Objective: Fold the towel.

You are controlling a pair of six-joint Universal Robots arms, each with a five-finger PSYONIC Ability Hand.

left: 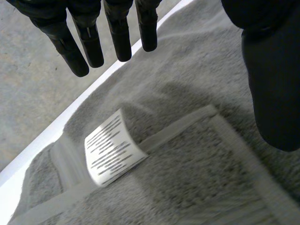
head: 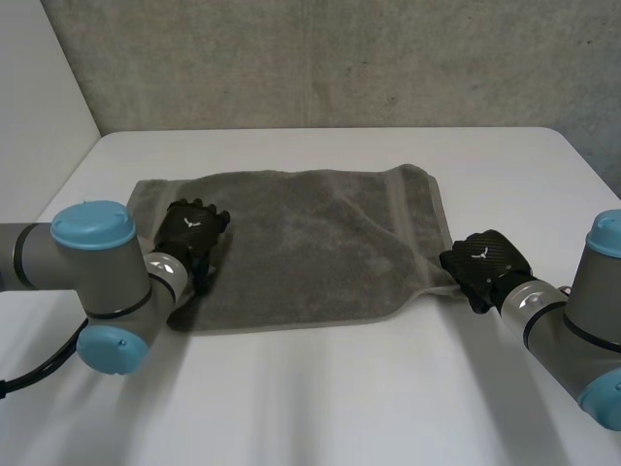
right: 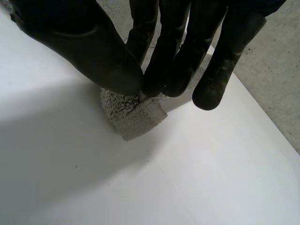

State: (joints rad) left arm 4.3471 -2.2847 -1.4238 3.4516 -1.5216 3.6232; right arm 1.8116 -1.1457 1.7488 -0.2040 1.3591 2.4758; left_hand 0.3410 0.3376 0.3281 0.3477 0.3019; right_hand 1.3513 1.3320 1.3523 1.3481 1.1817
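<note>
Well, here we are at the white table (head: 320, 398), and the grey towel (head: 310, 243) lies spread flat across the middle of the frame in the head view, long side running left to right. A hem band crosses it near its right end, and the upper right corner is a little rumpled.

Over on the left of the frame, the left hand (head: 192, 231) sits above the towel's left end, just inside the short edge. Its wrist view gives us the detail: the fingers (left: 119, 37) are straight and a touch spread, the thumb (left: 272, 84) stands well apart from them, and nothing is held between. Whether the fingertips actually touch the cloth, I cannot tell. Under the palm, a white label (left: 112, 147) printed with black lines sticks up, tilted, from a hem band on the towel.

Across at the right of the frame, the right hand (head: 488, 262) is at the towel's lower right corner, where the cloth tapers to a point. In the right wrist view it's a clear pinch: the thumb (right: 93, 51) and the fingers are closed on that corner (right: 133, 117), whose tip pokes out just beyond the fingertips, over bare table.
</note>
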